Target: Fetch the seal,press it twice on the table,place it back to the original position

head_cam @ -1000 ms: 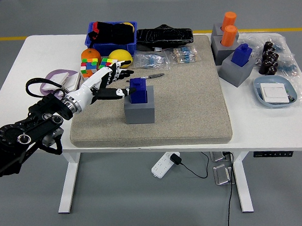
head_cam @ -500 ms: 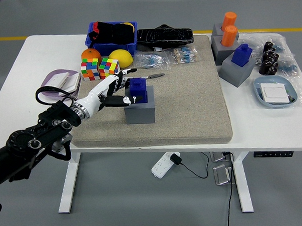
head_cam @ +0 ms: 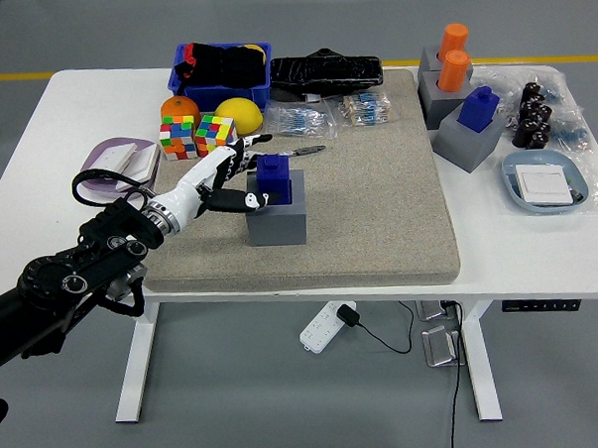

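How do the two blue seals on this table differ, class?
The near seal stands on the mat mid-table, the far seal at the table's right side. The left hand reaches the near seal; nothing touches the far seal. The near seal's base is upright, the far one's slanted. Both are blue, set in grey bases.

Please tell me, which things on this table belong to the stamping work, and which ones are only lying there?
Belong to the job:
blue seal
grey holder block under it
left hand, reaching at the seal
beige mat

Only lying about:
two puzzle cubes
orange
lemon
blue bin
second blue seal
orange cylinders
pen
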Motion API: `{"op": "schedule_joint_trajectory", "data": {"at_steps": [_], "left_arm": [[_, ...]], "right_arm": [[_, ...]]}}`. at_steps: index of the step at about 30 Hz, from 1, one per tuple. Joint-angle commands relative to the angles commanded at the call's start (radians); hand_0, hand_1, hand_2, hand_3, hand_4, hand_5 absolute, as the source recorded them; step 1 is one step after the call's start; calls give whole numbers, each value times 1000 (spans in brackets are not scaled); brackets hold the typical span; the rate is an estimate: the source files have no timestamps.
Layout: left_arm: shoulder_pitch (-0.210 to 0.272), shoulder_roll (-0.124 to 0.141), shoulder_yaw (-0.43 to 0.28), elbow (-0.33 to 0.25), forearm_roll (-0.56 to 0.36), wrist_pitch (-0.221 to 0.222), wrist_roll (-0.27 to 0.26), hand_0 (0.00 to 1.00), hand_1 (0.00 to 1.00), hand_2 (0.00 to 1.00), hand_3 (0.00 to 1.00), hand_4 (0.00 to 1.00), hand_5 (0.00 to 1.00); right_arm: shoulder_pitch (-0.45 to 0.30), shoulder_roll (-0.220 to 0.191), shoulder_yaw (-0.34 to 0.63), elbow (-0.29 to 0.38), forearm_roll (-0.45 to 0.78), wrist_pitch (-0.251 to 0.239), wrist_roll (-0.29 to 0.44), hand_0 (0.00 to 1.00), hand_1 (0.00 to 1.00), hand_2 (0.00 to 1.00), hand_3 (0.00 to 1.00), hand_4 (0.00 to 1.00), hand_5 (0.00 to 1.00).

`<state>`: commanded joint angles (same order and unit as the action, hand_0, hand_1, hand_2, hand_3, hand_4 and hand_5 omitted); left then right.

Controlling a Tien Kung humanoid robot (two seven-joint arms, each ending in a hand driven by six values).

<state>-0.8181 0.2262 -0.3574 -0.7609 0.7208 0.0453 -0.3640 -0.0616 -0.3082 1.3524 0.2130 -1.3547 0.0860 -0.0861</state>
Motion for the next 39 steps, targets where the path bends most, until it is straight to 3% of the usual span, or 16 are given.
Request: {"op": "schedule_joint_trajectory", "data": {"at_steps": [3,14,15,20,21,39], "left_arm": [[0,-2,0,2,-2,4,0,870,758,696,944,739,2],[-6,-10,6,14,-5,6,4,864,746,676,935,725,2],[-7,-10,6,15,-2,6,4,814,628,585,931,686,2],[-8,-12,5,16,1,14,-1,814,628,585,931,686,2],[-8,-12,5,17,1,17,-4,807,554,534,923,651,2],[-7,-17,-7,14,-9,35,-14,801,507,493,916,647,2]], "right_arm": [[0,0,0,0,-1,0,0,757,672,666,615,760,494],[0,2,5,-1,-2,0,0,757,672,666,615,760,494],[0,2,5,-1,-2,0,0,757,672,666,614,760,494],[-1,3,5,-1,-2,0,0,757,672,666,614,760,494],[-1,4,5,-1,-2,0,0,757,672,666,614,760,495],[-3,6,10,-1,-3,0,1,757,672,666,615,760,493]]}}
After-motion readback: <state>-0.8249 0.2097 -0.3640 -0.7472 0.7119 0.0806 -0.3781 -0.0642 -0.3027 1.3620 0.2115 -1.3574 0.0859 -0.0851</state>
